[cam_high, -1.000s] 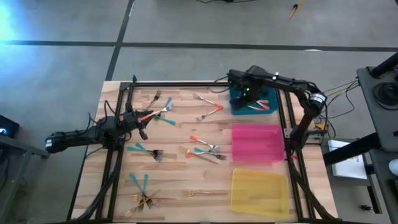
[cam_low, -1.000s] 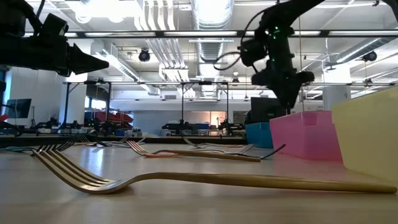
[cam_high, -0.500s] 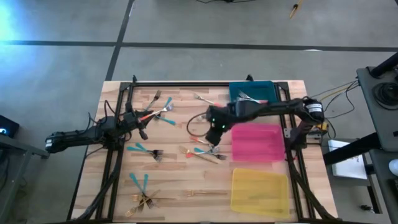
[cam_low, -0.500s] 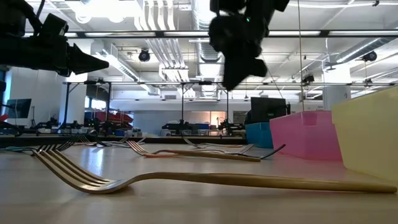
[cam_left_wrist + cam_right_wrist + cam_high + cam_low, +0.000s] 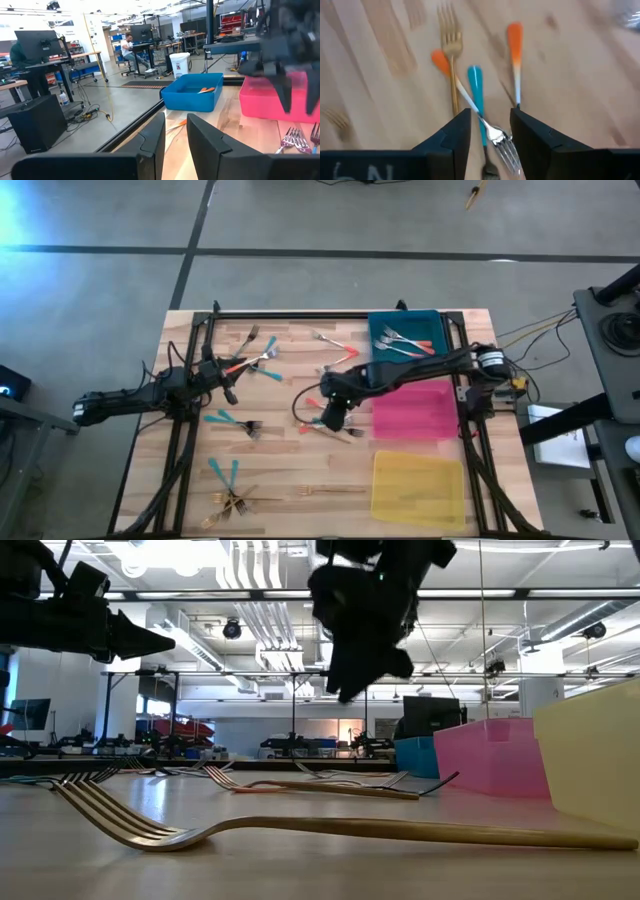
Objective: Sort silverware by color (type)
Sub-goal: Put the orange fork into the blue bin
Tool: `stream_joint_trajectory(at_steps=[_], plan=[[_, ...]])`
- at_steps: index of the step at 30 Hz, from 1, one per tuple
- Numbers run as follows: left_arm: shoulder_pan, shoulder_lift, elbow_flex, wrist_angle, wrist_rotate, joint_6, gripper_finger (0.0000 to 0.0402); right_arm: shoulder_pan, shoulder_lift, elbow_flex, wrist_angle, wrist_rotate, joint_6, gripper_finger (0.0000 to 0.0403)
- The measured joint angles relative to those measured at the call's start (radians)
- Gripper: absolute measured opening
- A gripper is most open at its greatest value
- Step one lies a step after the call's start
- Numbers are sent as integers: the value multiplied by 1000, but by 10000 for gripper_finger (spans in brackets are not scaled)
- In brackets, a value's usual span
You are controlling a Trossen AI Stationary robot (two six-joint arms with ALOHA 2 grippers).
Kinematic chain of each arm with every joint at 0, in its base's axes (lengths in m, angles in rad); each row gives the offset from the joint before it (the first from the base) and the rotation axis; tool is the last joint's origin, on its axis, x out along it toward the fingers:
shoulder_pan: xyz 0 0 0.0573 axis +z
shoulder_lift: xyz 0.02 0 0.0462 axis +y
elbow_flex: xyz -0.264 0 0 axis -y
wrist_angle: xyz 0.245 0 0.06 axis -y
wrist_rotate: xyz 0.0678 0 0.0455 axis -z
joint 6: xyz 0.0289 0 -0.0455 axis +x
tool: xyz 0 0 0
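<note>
Right fingers (image 5: 333,418): mine, reaching over the middle of the surface (image 5: 290,470), above a small cluster of forks; spread, nothing between them.
Fork cluster under right fingers: an orange-handled fork (image 5: 467,103) lies crossed over a teal-handled fork (image 5: 479,106); a gold fork (image 5: 452,67) is just beside them, and a second orange-handled fork (image 5: 515,62) is near; the crossed pair sits in line with the gap between my fingers, below them, not touching.
Left fingers (image 5: 226,370): mine, waiting at the left side of the surface, near the mixed forks (image 5: 262,358) at the far left; slightly parted, holding nothing.
Blue tray (image 5: 432,322): far right corner; holds orange-handled forks (image 5: 405,343).
Pink tray (image 5: 414,409): just beside my right arm.
Yellow tray (image 5: 416,488): nearest right corner.
Other forks: teal pair (image 5: 225,473) and gold forks (image 5: 240,501) at the near left edge; two more teal forks (image 5: 232,421) at mid left.
</note>
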Motion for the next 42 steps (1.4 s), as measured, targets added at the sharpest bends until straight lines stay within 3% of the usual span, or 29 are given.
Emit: stream_joint_trajectory(at_steps=[6,26,42], plan=[[0,0,0,0,0,0,64,0,76,16,-2,-20,-93,151],[0,0,0,-1,0,0,64,4,205,53,-7,0,-297,149],[0,0,0,1,0,0,64,1,197,64,-37,88,-316,151]])
